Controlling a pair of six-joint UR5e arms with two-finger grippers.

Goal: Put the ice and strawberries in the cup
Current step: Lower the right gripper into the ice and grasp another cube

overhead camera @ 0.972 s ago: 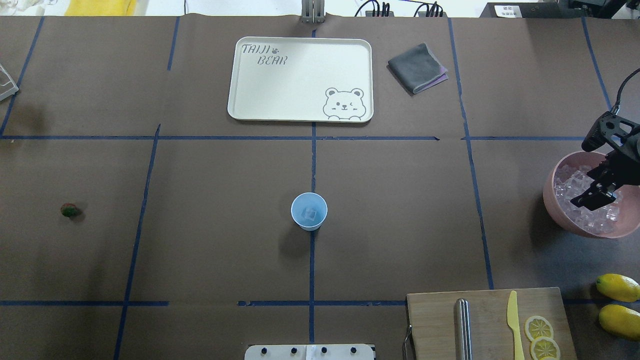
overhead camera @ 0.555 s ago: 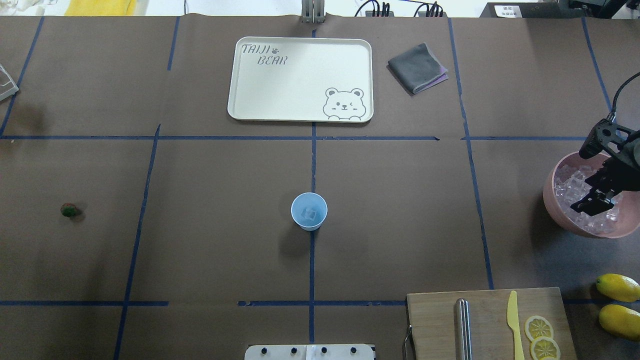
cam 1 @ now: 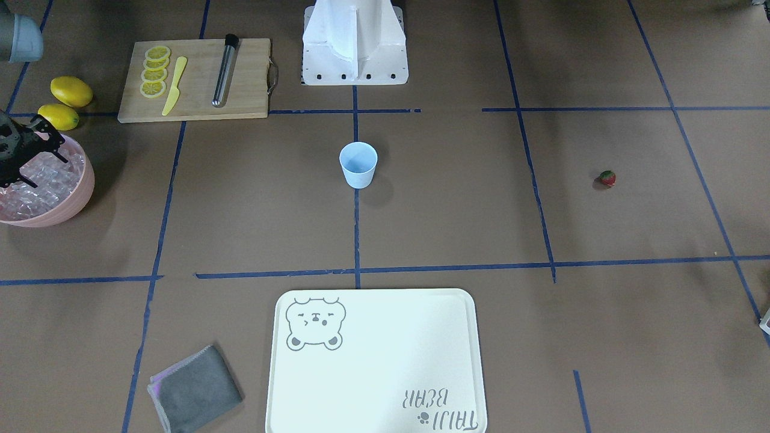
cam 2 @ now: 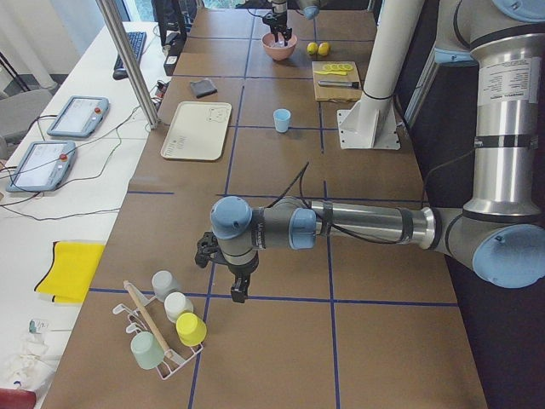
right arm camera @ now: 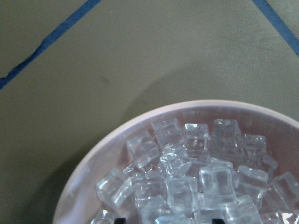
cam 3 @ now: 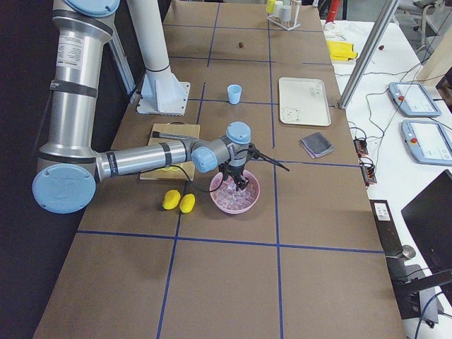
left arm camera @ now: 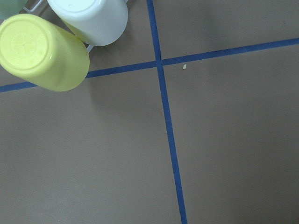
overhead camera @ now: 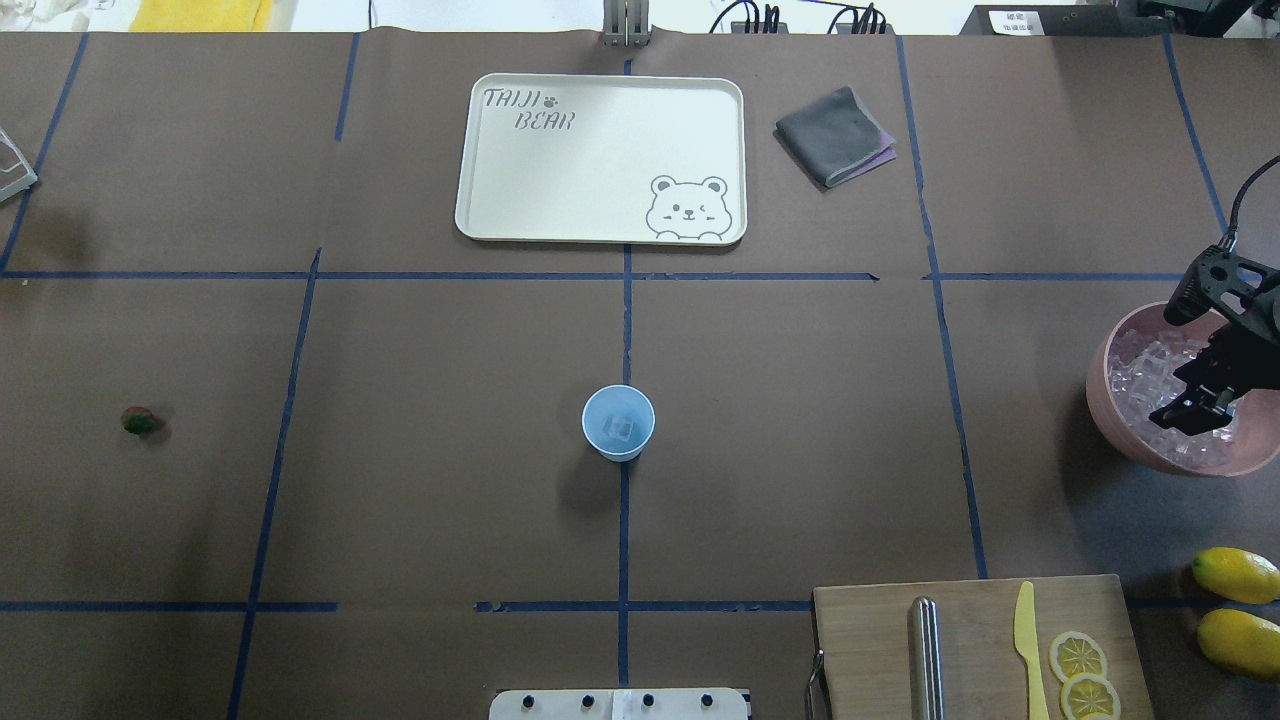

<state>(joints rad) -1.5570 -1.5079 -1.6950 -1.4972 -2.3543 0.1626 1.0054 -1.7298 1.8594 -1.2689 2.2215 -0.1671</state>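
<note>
The light blue cup (overhead camera: pixel 618 422) stands upright at the table's centre with one ice cube (overhead camera: pixel 621 430) in it. A heap of ice (right arm camera: pixel 196 186) fills the pink bowl (overhead camera: pixel 1105 400) at the right edge. My right gripper (overhead camera: pixel 1190 415) is down over that ice, open, its two fingertips just showing wide apart at the bottom of the right wrist view. The strawberry (overhead camera: pixel 138 421) lies alone far left on the table. My left gripper (cam 2: pixel 238 285) shows only in the exterior left view, low over the table near a cup rack; I cannot tell its state.
A white bear tray (overhead camera: pixel 600 158) and a folded grey cloth (overhead camera: pixel 833 135) lie at the far side. A cutting board (overhead camera: pixel 980 650) carries lemon slices, a yellow knife and a metal rod, with two lemons (overhead camera: pixel 1236 575) beside it. A cup rack (cam 2: pixel 166 328) stands by the left arm.
The right gripper has sunk lower into the pink bowl and shifted slightly toward the robot's side. Cup and strawberry have not moved.
</note>
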